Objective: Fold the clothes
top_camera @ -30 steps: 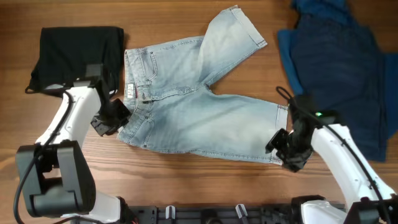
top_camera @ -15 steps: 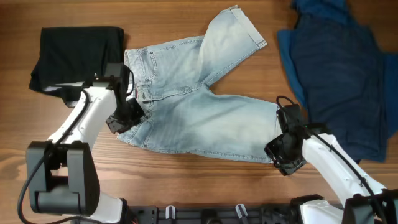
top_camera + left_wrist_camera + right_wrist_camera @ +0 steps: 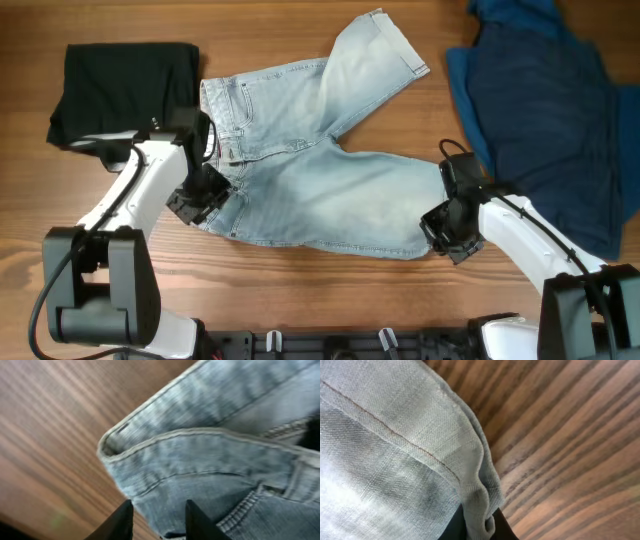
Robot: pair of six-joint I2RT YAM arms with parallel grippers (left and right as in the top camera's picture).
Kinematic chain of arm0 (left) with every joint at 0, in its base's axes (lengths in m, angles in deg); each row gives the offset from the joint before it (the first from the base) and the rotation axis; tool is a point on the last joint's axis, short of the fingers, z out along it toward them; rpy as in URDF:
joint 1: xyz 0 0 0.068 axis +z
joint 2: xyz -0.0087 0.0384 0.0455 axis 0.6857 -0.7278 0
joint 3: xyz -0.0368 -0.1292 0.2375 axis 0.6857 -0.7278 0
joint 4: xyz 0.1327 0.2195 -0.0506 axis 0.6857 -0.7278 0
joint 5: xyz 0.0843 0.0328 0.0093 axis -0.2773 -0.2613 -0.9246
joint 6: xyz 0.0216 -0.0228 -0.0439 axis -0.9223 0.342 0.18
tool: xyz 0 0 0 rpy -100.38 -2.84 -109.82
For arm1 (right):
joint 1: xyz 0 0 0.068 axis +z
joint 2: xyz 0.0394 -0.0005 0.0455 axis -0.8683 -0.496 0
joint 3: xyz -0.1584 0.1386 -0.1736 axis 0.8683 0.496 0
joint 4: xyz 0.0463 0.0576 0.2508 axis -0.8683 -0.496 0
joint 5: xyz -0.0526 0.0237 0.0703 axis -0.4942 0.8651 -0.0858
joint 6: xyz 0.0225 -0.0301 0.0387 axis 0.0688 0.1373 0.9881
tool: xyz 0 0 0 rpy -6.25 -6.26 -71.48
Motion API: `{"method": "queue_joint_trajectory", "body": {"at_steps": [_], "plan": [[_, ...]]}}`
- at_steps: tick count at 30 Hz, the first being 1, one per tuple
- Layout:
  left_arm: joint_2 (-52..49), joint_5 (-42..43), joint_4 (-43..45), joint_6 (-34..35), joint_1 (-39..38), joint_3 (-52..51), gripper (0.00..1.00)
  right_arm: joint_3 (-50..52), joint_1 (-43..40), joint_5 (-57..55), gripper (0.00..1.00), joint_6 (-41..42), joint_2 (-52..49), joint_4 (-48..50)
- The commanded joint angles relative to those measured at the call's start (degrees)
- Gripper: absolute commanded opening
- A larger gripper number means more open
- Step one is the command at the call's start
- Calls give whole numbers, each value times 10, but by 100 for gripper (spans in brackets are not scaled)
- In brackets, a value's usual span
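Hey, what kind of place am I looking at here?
Probably a robotics lab bench for laundry-folding trials: two white robot arms at a wooden table, denim shorts spread between them, a black garment and a dark blue garment to the sides.

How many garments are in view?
3: pale denim shorts at centre, folded black garment upper left, dark blue garment upper right, partly out of frame; it could hide more.

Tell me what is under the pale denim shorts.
Wooden table shows along the visible edges of the shorts, so they seem to lie straight on it. The area beneath the denim itself is covered.
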Motion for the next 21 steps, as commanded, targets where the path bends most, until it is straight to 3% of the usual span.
{"method": "queue_joint_trajectory", "body": {"at_steps": [1, 2, 3, 9, 14, 16, 17, 18, 19, 21], "plan": [[6, -12, -4, 103, -2, -17, 70, 49, 3, -20, 5, -22, -80, 82], [6, -12, -3, 117, -2, -27, 84, 49, 3, -20, 6, -29, -80, 83], [6, -12, 2, 123, -2, -38, 88, 49, 3, -21, 7, -38, -80, 86], [7, -19, 53, 123, -2, -64, 87, 49, 3, -20, 10, -50, -80, 93], [6, -29, 124, 121, -2, -107, 81, 49, 3, -20, 10, -56, -80, 94], [6, -34, 144, 121, -2, -118, 67, 49, 3, -21, 5, -82, -80, 96], [6, -40, 148, 121, -2, -122, 46, 49, 3, -25, 4, -93, -80, 96], [6, -48, 150, 121, -2, -122, 16, 49, 3, -25, 4, -125, -80, 103], [6, -49, 153, 121, -2, -122, 4, 49, 3, -24, 4, -146, -80, 109], [6, -49, 162, 121, -2, -121, 4, 49, 3, -24, 4, -166, -80, 117]]}}
